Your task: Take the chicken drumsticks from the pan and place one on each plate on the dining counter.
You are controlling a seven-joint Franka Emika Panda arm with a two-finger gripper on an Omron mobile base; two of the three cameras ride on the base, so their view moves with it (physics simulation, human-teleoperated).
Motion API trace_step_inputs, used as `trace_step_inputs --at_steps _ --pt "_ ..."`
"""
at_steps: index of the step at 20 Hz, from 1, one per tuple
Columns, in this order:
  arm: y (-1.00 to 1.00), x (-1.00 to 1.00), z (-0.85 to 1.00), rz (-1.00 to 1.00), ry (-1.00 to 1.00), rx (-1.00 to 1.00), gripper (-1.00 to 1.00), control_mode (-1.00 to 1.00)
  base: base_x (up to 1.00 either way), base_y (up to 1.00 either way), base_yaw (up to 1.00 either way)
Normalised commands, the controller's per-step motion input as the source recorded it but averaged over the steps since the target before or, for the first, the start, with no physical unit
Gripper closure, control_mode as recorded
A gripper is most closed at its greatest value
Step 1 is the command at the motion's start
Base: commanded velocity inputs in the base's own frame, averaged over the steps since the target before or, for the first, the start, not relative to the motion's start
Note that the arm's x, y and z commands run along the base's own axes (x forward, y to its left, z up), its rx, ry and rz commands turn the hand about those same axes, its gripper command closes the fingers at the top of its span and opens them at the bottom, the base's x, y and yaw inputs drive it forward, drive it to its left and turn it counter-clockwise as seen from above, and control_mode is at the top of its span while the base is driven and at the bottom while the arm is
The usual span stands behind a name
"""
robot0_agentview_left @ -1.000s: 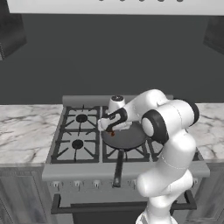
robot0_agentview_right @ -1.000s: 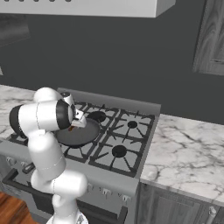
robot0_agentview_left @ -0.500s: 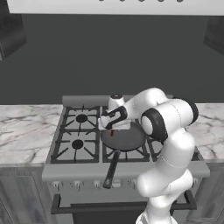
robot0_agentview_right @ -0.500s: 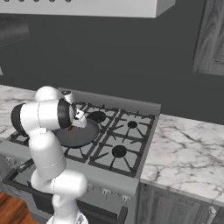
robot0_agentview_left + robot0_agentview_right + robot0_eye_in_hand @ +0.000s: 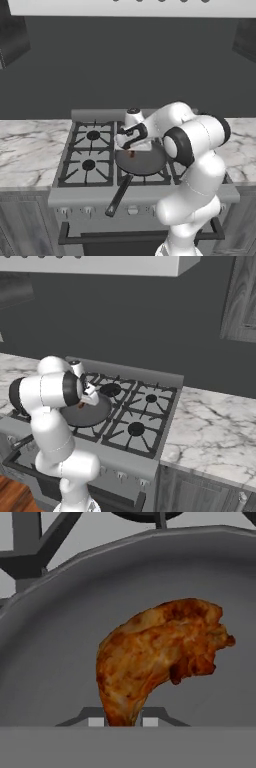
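We see the gripper (image 5: 131,148) low over the pan (image 5: 145,162), at its back left part in the left base view, hand pointing down. The pan sits on the stove (image 5: 90,155), on the front middle burner, with its long black handle (image 5: 118,196) running out toward the front edge and past the knob panel. In the right base view the same pan (image 5: 87,412) lies on the front middle burner, partly hidden by the white arm, and a small reddish bit of a chicken drumstick (image 5: 81,405) shows just under the hand. In the left base view that drumstick (image 5: 132,154) is a small red-brown spot on the pan floor right below the gripper. The hand view is close up: one drumstick (image 5: 160,657) lies on the dark grey pan floor (image 5: 55,662), fat meaty end up and right in that view, narrow bone end down toward the finger tips (image 5: 96,721). The two tips stand either side of the bone end, a narrow gap apart, so the jaws are partly open around it; we cannot tell if they press on it. We make out just one drumstick in the pan. Marble counters (image 5: 30,150) flank the stove on both sides; a hood (image 5: 100,265) hangs above.
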Motion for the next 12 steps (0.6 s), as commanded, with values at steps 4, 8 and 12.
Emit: trace_step_inputs --at_steps 4,8,12 --pt "-0.29 -0.54 0.26 -0.12 0.00 0.00 1.00 -1.00 0.00 0.00 0.00" --pt "-0.23 -0.47 0.76 -0.03 -0.08 0.00 1.00 -1.00 0.00 0.00 0.00" --pt "0.00 -0.59 0.76 0.02 -0.01 -0.07 1.00 -1.00 0.00 0.00 0.00"
